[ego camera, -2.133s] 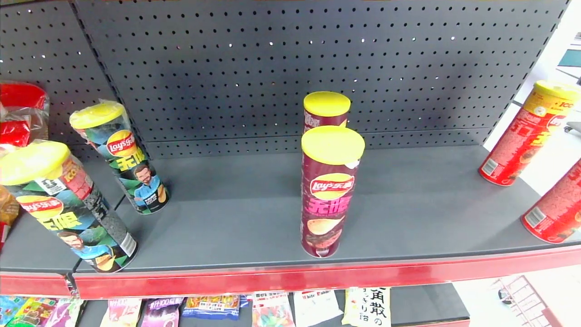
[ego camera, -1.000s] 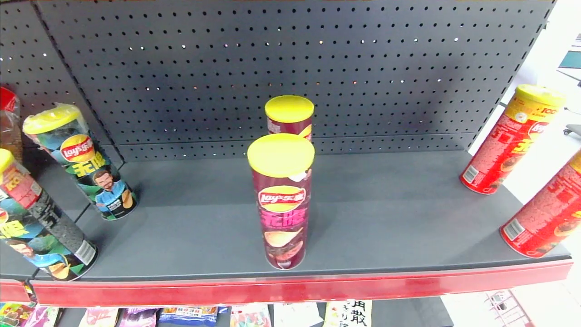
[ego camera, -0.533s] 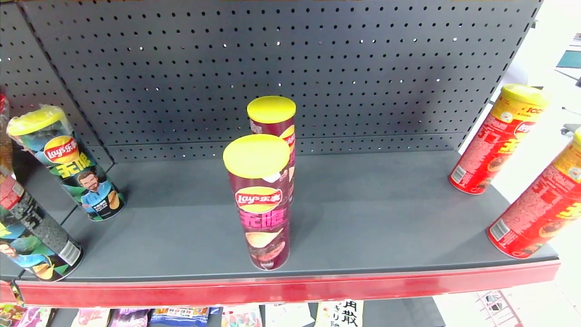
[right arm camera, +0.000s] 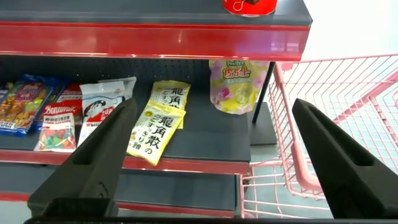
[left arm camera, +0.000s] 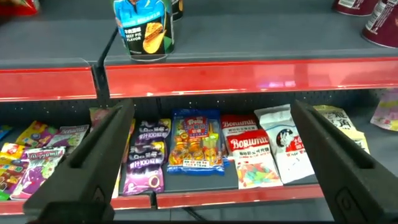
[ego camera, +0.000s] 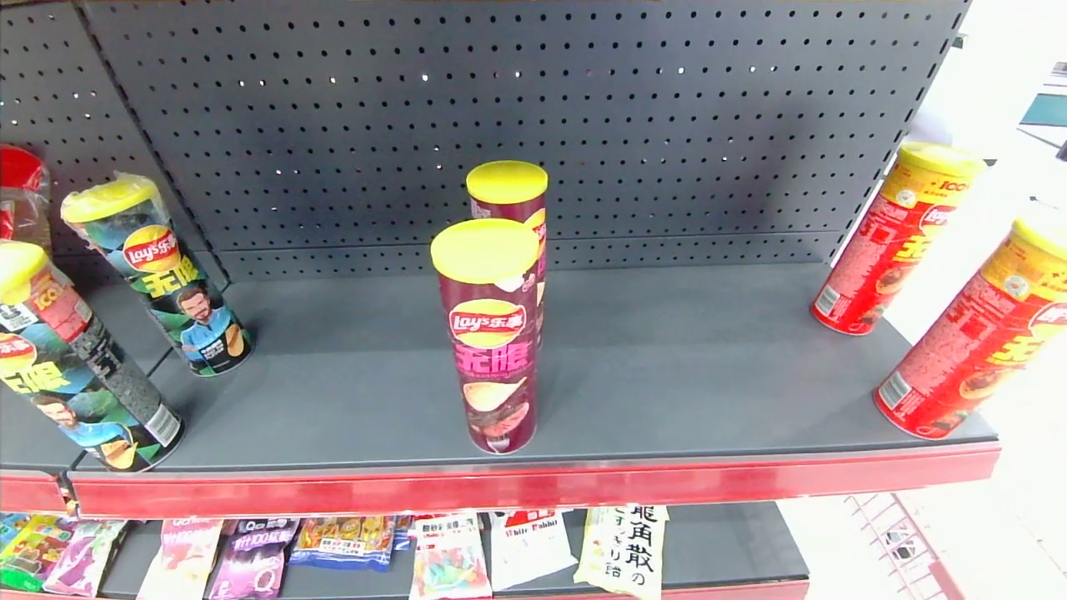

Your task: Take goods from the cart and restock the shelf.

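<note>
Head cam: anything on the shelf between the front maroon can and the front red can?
Nothing. In the head view the shelf is bare between the front maroon can and the front red can.

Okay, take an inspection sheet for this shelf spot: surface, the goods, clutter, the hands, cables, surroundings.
Surface: grey shelf with a red front edge and a perforated back panel; wide bare stretches between the cans.
Job's things: two maroon cans mid-shelf, one behind the other; two red cans at the right end; two green-blue cans at the left; pink wire cart beside the right end.
Clutter: snack bags lying on the lower shelf.
Hands: left hand open and empty; right hand open and empty; both face the lower shelf.
Cables: nothing seen.
Surroundings: bright floor to the right of the shelf.
</note>
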Robot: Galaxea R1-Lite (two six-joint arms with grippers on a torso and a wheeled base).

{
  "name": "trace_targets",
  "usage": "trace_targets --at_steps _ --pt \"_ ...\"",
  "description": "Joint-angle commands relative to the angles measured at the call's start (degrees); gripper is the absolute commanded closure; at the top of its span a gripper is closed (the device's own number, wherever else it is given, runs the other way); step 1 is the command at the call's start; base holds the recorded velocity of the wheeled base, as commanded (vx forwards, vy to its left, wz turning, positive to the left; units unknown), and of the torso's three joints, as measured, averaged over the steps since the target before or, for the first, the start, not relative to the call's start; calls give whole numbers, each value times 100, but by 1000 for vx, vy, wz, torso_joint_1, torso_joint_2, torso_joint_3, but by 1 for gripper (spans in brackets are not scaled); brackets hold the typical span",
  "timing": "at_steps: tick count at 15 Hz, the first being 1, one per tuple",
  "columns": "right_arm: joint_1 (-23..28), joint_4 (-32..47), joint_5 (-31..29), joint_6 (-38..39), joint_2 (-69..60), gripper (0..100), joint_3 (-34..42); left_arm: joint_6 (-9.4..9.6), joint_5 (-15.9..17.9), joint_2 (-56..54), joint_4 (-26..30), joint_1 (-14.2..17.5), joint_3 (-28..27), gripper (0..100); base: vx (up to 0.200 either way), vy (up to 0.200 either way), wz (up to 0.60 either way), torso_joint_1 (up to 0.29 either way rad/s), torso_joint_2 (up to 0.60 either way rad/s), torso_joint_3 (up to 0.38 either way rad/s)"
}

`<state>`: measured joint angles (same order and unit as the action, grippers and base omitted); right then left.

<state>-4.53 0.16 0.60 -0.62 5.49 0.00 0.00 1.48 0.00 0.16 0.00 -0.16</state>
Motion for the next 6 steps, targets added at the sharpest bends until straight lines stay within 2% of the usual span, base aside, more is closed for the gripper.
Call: trace_targets --at_steps 1,6 --pt "-4 2 2 -8 5 0 0 0 2 0 2 0 -2 0 0 0 0 0 0 0" --pt "-4 2 -7 -26 5 0 0 -9 2 0 2 0 -2 0 0 0 0 0 0 0"
